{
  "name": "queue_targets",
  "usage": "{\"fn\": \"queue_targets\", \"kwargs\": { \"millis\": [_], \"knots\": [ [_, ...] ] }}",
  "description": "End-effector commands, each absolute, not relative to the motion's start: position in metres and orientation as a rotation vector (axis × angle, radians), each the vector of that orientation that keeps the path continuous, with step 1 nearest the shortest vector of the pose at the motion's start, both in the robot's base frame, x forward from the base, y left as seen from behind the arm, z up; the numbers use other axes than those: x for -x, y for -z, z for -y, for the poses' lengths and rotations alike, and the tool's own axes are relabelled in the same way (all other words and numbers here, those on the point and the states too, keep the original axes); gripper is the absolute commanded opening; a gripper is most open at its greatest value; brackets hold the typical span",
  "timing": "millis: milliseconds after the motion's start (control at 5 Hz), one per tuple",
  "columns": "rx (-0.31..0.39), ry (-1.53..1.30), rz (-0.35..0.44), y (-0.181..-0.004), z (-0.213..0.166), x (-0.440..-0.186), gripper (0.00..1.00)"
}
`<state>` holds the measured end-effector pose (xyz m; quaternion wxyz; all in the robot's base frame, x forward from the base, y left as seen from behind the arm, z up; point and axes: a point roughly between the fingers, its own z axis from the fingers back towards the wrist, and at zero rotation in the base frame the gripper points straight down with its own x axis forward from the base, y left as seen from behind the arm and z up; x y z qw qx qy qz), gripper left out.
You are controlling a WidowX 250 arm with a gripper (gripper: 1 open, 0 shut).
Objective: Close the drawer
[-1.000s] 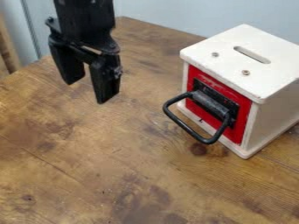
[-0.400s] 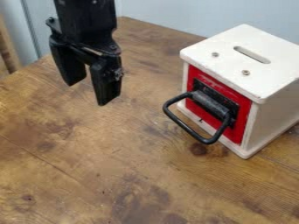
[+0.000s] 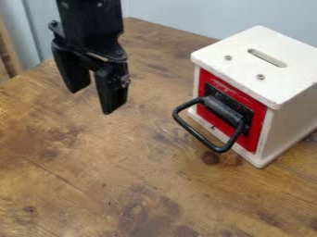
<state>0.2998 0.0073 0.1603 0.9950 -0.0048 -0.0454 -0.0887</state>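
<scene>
The drawer (image 3: 231, 112) has a red front panel with a dark centre and a large black loop handle (image 3: 202, 127) that sticks out toward the left. It sits in a small cream-white cube box (image 3: 266, 67) on the right of the wooden table. The red front sits within the box face. My black gripper (image 3: 91, 94) hangs above the table at the upper left, well to the left of the handle. Its two fingers are apart and hold nothing.
The wooden table (image 3: 111, 176) runs across the whole view. The box top has one long slot and two small round holes. A pale wall lies behind the table's far edge at the top.
</scene>
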Motion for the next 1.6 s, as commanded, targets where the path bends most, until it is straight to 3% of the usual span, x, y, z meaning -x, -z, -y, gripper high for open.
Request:
{"fn": "queue_targets", "kwargs": {
  "millis": [0, 1400],
  "knots": [
    [0.001, 0.205, 0.168, -0.179, -0.001, -0.298, 1.0],
    [0.005, 0.19, 0.178, -0.183, -0.01, -0.306, 1.0]
  ]
}}
